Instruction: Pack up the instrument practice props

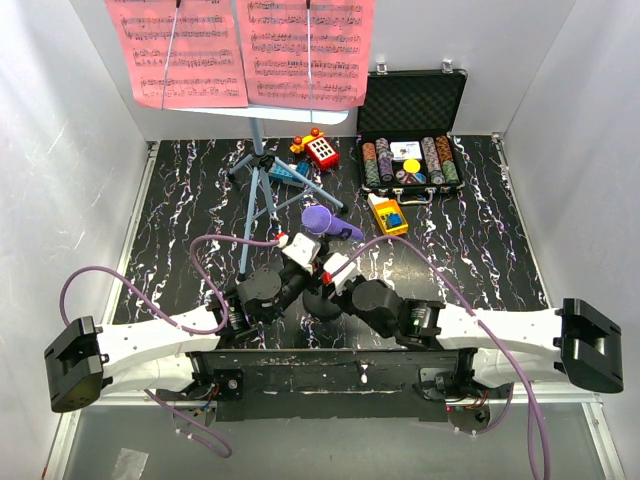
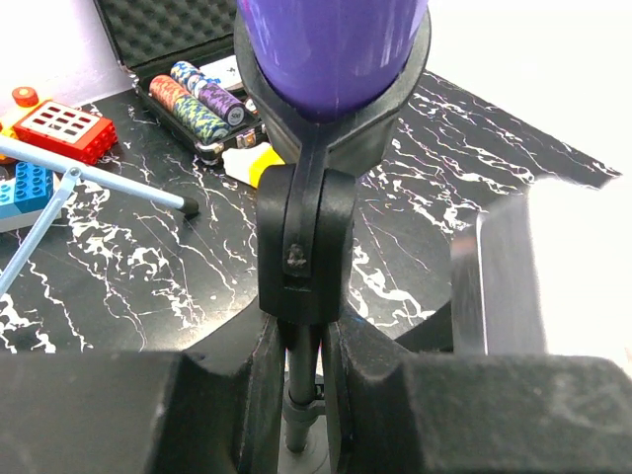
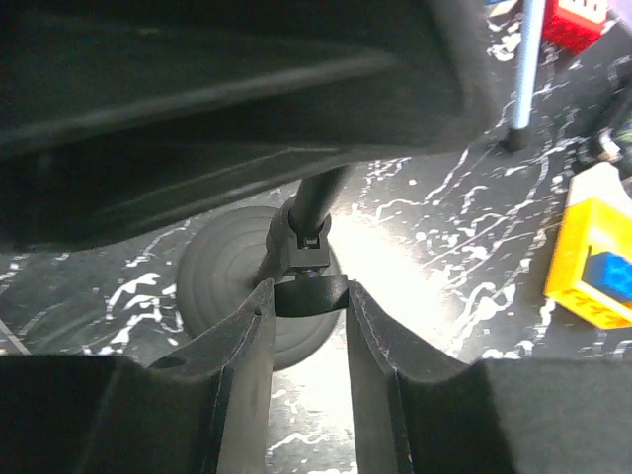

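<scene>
Left gripper [image 2: 301, 341]: clamped on mic stand [image 2: 302, 237] pole, under purple microphone [image 2: 331, 49].
Right gripper [image 3: 308, 301]: clamped on stand joint above round base [image 3: 212, 281].

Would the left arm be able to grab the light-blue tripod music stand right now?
Probably not yet: the left gripper is clamped on the thin black mic stand that carries the purple microphone. Once it lets go, the light-blue tripod music stand looks close, with nothing between.

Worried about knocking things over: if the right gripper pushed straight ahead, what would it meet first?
The mic stand: its pole joint already sits between the right gripper fingertips, and the round base lies just beyond, though depth there is hard to judge.
</scene>
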Action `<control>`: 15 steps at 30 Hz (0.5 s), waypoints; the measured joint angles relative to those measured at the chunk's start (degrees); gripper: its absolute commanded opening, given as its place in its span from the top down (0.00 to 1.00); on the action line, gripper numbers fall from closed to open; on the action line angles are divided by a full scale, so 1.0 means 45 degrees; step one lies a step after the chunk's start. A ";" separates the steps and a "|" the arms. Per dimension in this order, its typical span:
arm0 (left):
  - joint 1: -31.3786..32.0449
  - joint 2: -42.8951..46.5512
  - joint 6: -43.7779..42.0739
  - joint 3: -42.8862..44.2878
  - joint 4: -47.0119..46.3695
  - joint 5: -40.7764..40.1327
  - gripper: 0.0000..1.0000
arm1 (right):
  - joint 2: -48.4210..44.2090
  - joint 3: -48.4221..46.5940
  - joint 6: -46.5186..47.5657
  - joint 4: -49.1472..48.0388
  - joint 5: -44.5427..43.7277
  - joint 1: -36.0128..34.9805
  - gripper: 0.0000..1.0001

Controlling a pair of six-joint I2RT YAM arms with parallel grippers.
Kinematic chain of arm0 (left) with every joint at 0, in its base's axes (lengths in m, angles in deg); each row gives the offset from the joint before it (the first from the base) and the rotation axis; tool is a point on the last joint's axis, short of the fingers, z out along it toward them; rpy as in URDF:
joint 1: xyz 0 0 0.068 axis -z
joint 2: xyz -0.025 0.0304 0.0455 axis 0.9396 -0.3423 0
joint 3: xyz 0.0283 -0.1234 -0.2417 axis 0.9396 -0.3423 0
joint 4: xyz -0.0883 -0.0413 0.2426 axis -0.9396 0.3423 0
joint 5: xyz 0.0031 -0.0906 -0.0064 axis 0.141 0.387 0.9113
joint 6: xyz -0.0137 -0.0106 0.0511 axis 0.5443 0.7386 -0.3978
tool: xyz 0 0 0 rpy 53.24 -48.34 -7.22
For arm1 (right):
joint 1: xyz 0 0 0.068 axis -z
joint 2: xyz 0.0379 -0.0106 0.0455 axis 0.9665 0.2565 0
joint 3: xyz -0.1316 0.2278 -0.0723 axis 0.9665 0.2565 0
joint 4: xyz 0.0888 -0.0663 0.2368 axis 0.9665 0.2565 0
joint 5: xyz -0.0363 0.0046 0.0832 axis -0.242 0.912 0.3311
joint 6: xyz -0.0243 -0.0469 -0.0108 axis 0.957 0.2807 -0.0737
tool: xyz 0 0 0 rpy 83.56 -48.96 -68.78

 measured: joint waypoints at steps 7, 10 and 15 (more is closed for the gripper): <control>0.0000 0.0058 0.0223 -0.0063 -0.0121 -0.0102 1.00 | 0.0559 -0.0078 0.1851 -0.0539 -0.2040 -0.0835 0.99; 0.0005 0.0058 0.0321 -0.0102 -0.0219 -0.0092 1.00 | 0.0432 -0.0087 0.1977 -0.0330 -0.2035 -0.0869 0.75; 0.0097 0.0024 0.0369 -0.0102 -0.0287 0.0068 1.00 | -0.0228 -0.0325 0.1938 0.1088 -0.1671 -0.0835 0.30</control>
